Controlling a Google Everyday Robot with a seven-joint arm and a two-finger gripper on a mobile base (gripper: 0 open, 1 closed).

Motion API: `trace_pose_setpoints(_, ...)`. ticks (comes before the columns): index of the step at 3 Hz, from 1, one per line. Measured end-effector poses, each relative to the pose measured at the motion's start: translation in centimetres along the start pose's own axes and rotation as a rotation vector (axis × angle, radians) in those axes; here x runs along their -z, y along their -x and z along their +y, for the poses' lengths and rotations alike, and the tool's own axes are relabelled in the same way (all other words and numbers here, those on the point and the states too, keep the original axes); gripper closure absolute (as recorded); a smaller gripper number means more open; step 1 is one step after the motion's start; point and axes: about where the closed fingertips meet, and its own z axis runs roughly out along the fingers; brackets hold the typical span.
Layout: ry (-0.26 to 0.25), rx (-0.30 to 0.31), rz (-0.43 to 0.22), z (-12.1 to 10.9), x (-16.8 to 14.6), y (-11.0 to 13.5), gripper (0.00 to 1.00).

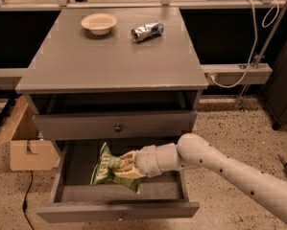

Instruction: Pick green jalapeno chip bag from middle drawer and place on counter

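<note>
A brown cardboard box sits on the speckled floor at the cabinet's 9 o'clock, just beside the open drawer. On the broad flat grey wooden counter, a shallow cream bowl stands toward 11 o'clock of the top. A crumpled silver-and-blue drink can lies at the bowl's 3 o'clock, apart from it. Below the counter is a closed flat grey drawer front with a round brass knob. Under that, the wide shallow grey wooden middle drawer is pulled out, its dark floor showing. The small glossy green jalapeno chip bag is over the drawer's floor, left of centre, tilted with its top toward 12 o'clock. Whether its lower edge touches the floor cannot be told. The cream two-finger gripper is inside the drawer at the bag's 3 o'clock. Its fingers are clenched on the bag's right edge, one above and one below. The pale arm runs from the gripper toward 4 o'clock, over the drawer's right wall. A white cable hangs at the counter's 3 o'clock
</note>
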Motion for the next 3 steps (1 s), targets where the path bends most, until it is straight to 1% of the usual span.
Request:
trace_pose_setpoints(1,-0.005,-0.002,0.003,-0.1,0.0,-0.2,1.00)
trace_pose_setpoints(2,-0.040,0.063,-0.019,-0.3,2.8,3.3,1.00)
trace_pose_setpoints(3,-0.108,0.195,-0.018,-1.1,8.3,11.7,1.00)
